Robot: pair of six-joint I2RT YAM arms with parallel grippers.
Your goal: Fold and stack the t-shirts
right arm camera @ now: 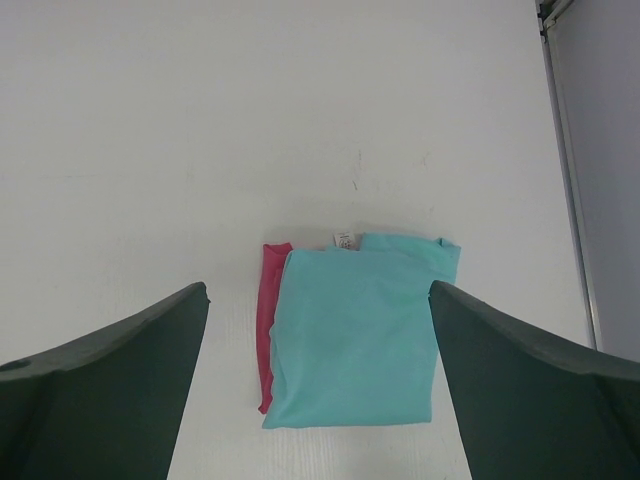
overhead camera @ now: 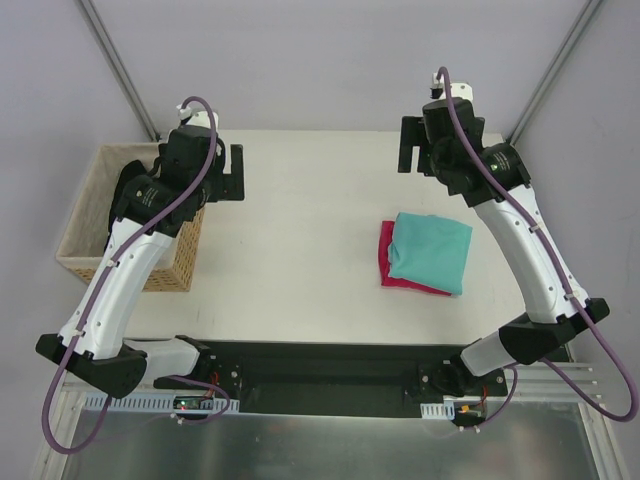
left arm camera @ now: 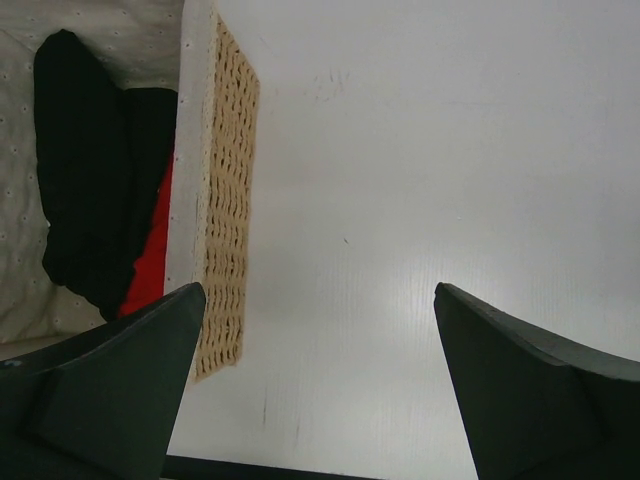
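A folded teal t-shirt (overhead camera: pixel 432 252) lies on top of a folded magenta-pink t-shirt (overhead camera: pixel 385 264) on the right half of the white table (overhead camera: pixel 300 230). In the right wrist view the teal shirt (right arm camera: pixel 355 335) covers most of the pink one (right arm camera: pixel 266 320), whose left edge and white neck label (right arm camera: pixel 346 239) stick out. My right gripper (overhead camera: pixel 410 146) (right arm camera: pixel 318 292) hangs open high above the table, behind the stack, holding nothing. My left gripper (overhead camera: pixel 232 172) (left arm camera: pixel 318 290) is also open and empty, raised beside the basket.
A wicker basket (overhead camera: pixel 178 262) with a cloth lining stands at the table's left edge. Inside it lie a black garment (left arm camera: pixel 90 170) and a bit of red cloth (left arm camera: pixel 150 265). A black strip (overhead camera: pixel 330 365) runs along the near edge between the arm bases.
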